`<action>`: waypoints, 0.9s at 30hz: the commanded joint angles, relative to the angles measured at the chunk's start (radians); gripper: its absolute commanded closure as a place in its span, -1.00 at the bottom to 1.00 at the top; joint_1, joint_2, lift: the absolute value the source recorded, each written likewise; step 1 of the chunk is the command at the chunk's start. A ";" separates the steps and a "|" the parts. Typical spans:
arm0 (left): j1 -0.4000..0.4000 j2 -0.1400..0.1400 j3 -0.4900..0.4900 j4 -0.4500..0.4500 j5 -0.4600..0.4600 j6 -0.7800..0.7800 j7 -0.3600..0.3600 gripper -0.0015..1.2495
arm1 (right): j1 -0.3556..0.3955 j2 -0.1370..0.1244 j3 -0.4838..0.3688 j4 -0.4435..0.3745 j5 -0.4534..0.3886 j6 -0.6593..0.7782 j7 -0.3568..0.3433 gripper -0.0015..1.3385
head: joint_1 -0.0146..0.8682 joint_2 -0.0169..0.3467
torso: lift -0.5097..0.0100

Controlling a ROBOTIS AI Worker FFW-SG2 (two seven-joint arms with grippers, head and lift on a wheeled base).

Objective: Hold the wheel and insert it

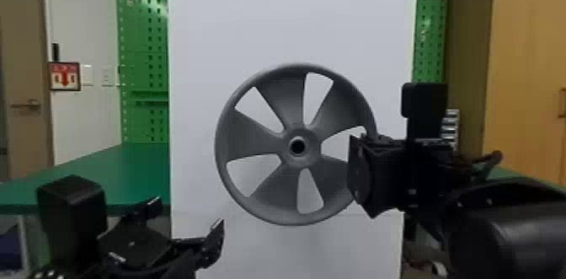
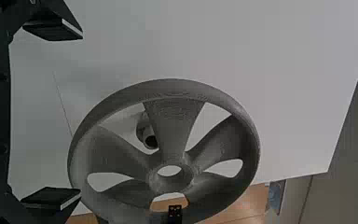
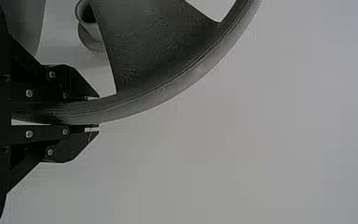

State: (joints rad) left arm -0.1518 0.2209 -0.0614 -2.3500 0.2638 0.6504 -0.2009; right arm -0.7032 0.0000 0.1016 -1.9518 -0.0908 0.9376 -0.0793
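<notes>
Wheel (image 1: 252,137): pinched by right side of rim (image 3: 158,92) in right pincer (image 3: 95,112), likely to keep middle hole (image 1: 298,146) free for far peg (image 2: 144,132). Near left: left pincer (image 2: 81,114), spread wide, empty.

Tall white panel (image 1: 290,17), green pegboard (image 1: 143,67) on both sides, green table (image 1: 105,173), pale wall (image 1: 84,25) with red-and-white sign (image 1: 64,76), door (image 1: 23,54) at left, wooden cabinet (image 1: 530,67) at right

green pegboard (image 1: 144,46), green tabletop (image 1: 113,173), wooden cabinet (image 1: 526,46), red sign (image 1: 65,76), door (image 1: 23,54)
</notes>
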 commanded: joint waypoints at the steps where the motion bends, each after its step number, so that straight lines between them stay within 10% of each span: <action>1: 0.000 0.000 0.000 0.000 0.000 0.000 0.000 -0.84 | -0.010 0.001 -0.006 0.019 0.000 -0.003 0.000 0.81 | -0.75 -0.82 | -0.74; 27: 0.001 0.000 0.002 0.003 0.000 -0.008 0.000 -0.84 | -0.053 0.001 -0.019 0.108 0.002 -0.034 -0.005 0.81 | -0.75 -0.82 | -0.74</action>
State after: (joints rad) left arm -0.1503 0.2209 -0.0598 -2.3482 0.2638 0.6430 -0.2009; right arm -0.7508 0.0000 0.0784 -1.8584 -0.0895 0.9129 -0.0836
